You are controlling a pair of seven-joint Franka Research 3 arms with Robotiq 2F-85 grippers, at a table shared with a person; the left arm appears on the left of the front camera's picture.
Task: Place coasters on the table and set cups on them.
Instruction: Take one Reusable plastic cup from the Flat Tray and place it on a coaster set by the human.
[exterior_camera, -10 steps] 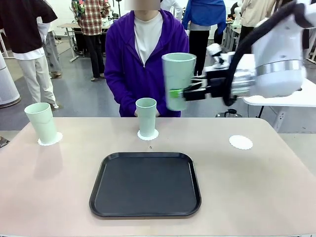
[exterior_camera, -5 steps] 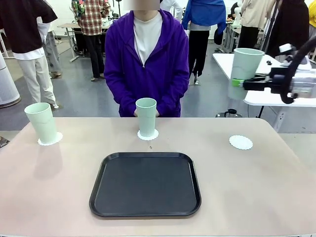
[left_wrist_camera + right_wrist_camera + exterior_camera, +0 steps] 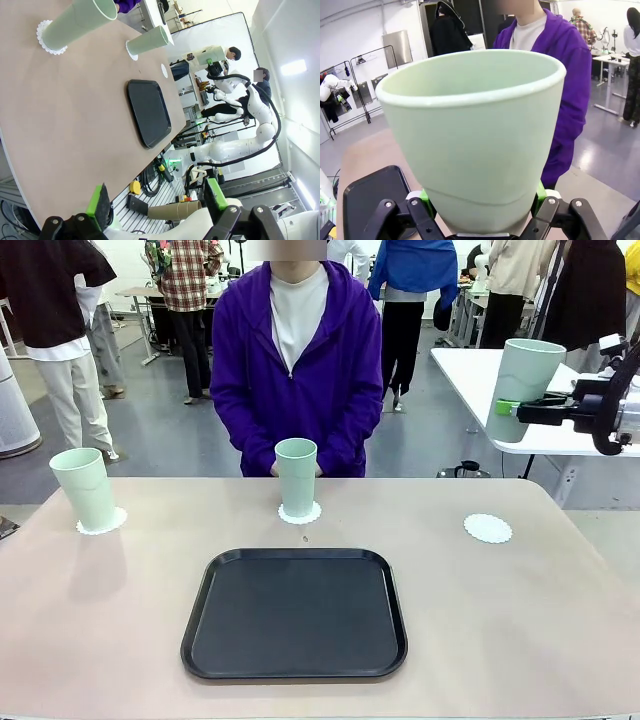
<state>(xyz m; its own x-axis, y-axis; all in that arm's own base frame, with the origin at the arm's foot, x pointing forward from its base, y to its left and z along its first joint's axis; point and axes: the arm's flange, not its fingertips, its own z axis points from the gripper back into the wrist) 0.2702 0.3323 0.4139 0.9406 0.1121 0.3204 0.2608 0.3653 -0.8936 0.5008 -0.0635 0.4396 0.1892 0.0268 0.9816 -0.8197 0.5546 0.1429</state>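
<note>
A: Starting with the biggest thing, what are you seeing on the surface?

B: You are looking at a beige-pink surface with a black tray lying in the middle, nearer the robot's side. A person in a purple hoodie is standing at the far edge, with the hands hidden behind the middle cup.

A: And the cups?

B: Two are standing upright on coasters: the middle cup on its coaster at the far edge, and the left cup on a coaster near the far left corner. That disc is mostly being covered by the cup's base. A third coaster is lying bare toward the far right.

A: Where is the third cup?

B: Your right hand is pinching it low on its wall, holding it upright in the air beyond the right end of the surface, higher than the bare coaster. The arm is being cut off by the picture's edge. In the right wrist view the cup is filling the middle, with its lower wall showing just above the fingers.

A: And the left hand?

B: It is hanging spread wide with nothing between its green pads, off the near left edge of the surface.
</note>
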